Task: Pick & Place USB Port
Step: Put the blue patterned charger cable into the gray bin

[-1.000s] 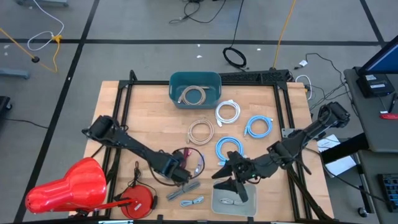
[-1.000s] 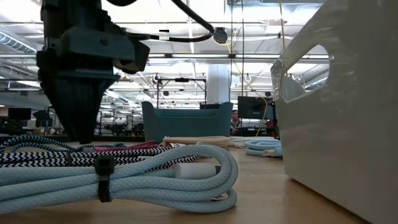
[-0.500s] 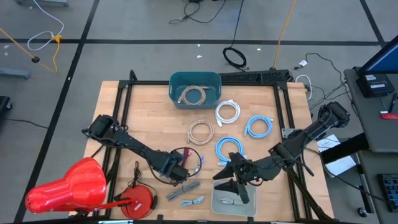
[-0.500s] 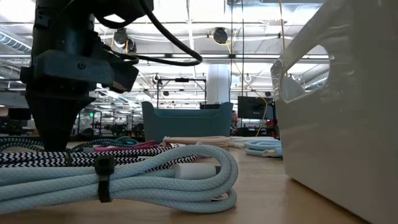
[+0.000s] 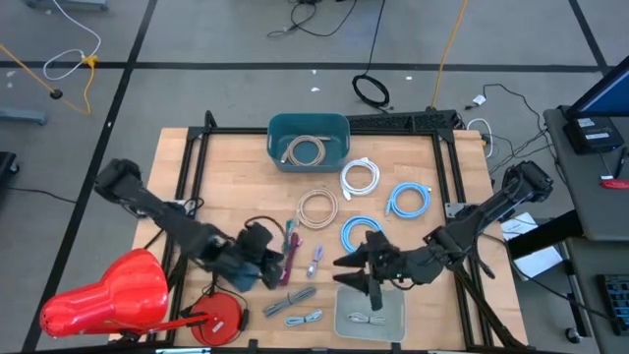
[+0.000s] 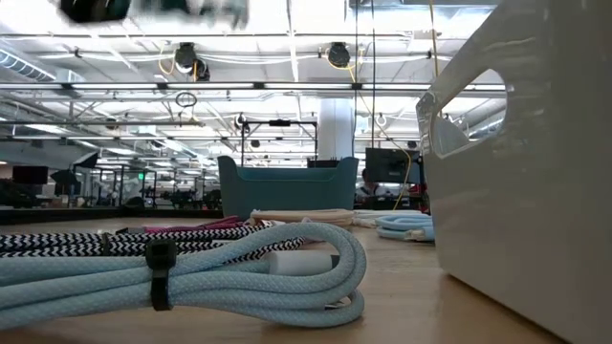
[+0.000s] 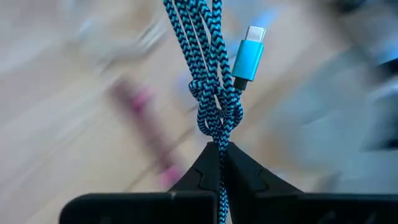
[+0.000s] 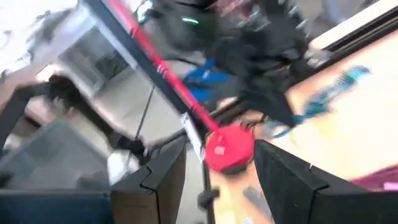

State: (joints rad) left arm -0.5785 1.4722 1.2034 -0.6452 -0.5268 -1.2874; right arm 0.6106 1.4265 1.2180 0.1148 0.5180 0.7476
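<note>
Pale wooden table top (image 5: 246,177) in a black frame, strewn with coiled cables. Teal rectangular plastic bin (image 5: 309,140) at the far edge, one beige coil inside. White plastic tray (image 5: 370,317) at the near edge, a small cable in it; the same tray as a tall white wall (image 6: 521,162) in the low view. Red round-bodied object (image 5: 103,295) off the near left corner.

Left arm reaching in from the left; left gripper (image 5: 271,258) above the near-left part of the table, fingers (image 7: 245,171) pressed together, pinching the blue-and-black braided USB cable (image 7: 211,81) at its knotted bundle. Cable off the wood, hanging from the fingertips, bright blue USB-C plug (image 7: 249,53) free beside the loops. Same cable (image 8: 326,93) seen from the right wrist as a blue streak under the other arm.

Right arm in from the right; right gripper (image 5: 356,277) just beyond the white tray, fingers (image 8: 283,180) spread, nothing between them.

Light-blue coiled cable with a black tie (image 6: 182,272) nearest the low camera, a black-and-white braided cable (image 6: 124,241) touching it behind. White coil (image 5: 360,178), two blue coils (image 5: 407,200) and a beige coil (image 5: 316,207) mid-table.
</note>
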